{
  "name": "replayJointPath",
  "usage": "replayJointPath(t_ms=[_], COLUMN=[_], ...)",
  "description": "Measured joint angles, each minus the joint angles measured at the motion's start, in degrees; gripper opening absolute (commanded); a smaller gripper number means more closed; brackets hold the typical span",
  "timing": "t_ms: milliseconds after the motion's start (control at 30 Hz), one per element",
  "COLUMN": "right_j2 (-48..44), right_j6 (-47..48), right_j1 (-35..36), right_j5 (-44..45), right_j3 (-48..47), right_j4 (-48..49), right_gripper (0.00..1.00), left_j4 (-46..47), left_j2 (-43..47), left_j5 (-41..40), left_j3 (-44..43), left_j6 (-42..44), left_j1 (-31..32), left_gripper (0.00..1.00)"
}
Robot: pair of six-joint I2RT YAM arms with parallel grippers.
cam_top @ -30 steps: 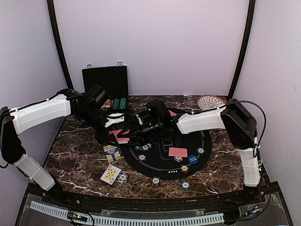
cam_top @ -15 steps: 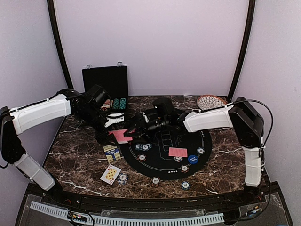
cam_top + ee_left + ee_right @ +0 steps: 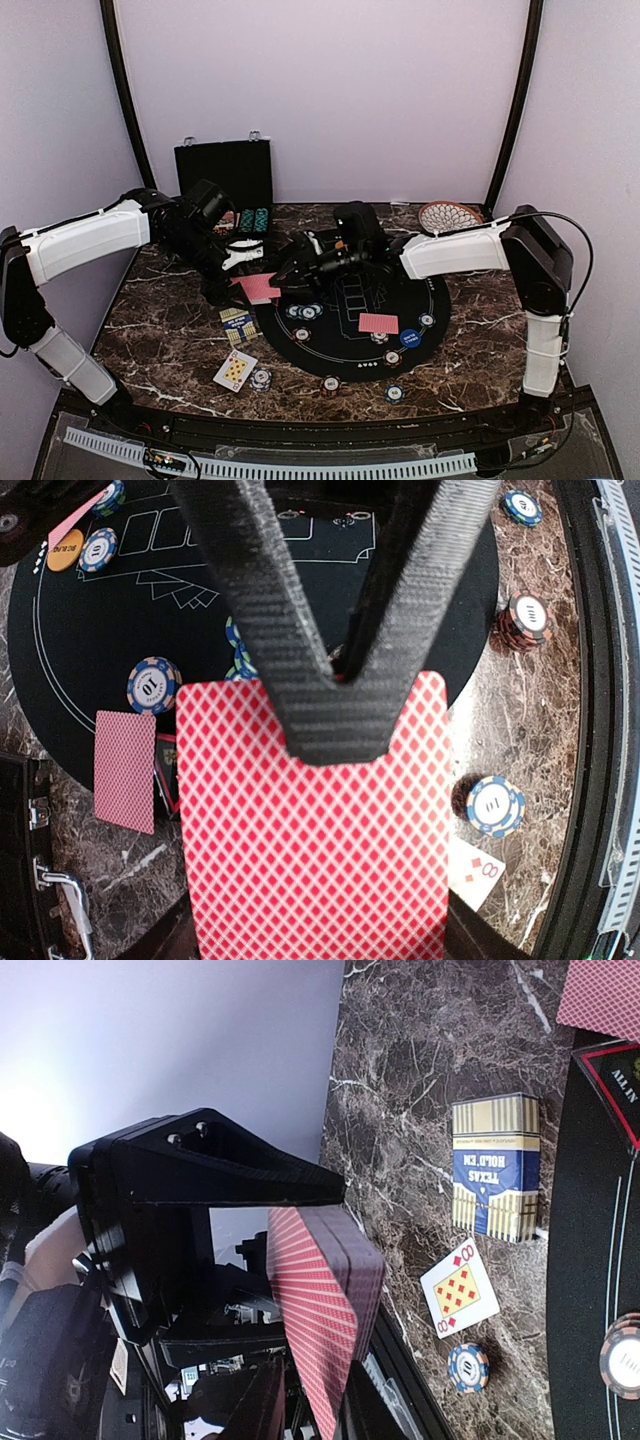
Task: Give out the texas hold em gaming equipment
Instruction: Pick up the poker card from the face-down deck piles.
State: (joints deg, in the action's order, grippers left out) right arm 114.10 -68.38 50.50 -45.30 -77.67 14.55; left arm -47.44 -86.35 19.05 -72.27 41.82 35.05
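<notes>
Your right arm has swung its elbow outward and drawn its wrist back over the far side of the round black mat (image 3: 345,350) since a second ago; your left arm has kept its place just off the mat's left edge. Your left tool (image 3: 335,680) is clamped on a deck of red-backed cards (image 3: 310,830); its two fingers grip the deck by its sides, and the patterned back faces the wrist camera above the mat's left rim. Your right tool (image 3: 305,1285) is closing on the top card of the deck (image 3: 335,1260); the deck is held clear of the worktop (image 3: 170,330) and tilted on edge. Both tools sit near each other over the mat's left edge.

On the mat, a face-down card (image 3: 378,323) lies near the centre; a blue button disc (image 3: 408,338) sits just beside it, toward the mat's near-right rim. Poker chips (image 3: 305,312) cluster inside the mat's left rim, and more lie along its near edge; an orange button disc (image 3: 63,555) rests on the mat next to one of them. Off the mat's left side lie a Texas Hold'em card box (image 3: 238,325) and a face-up diamonds card (image 3: 235,369), with a chip just beside that card; beyond the mat's far-left side stands the open black chip case (image 3: 222,172).
</notes>
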Motion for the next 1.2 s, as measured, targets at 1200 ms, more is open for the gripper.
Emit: replayJointPath(t_ms=[1200], right_j2=[-7.37], right_j6=[-3.41], right_j1=[-12.63], right_j5=[-2.75], right_j3=[10.08], right_j4=[7.28], right_gripper=[0.00], left_j4=[0.42], left_j2=[0.79], left_j5=[-2.62], left_j3=[2.23], left_j6=[0.48], left_j1=[-2.56], left_gripper=[0.01])
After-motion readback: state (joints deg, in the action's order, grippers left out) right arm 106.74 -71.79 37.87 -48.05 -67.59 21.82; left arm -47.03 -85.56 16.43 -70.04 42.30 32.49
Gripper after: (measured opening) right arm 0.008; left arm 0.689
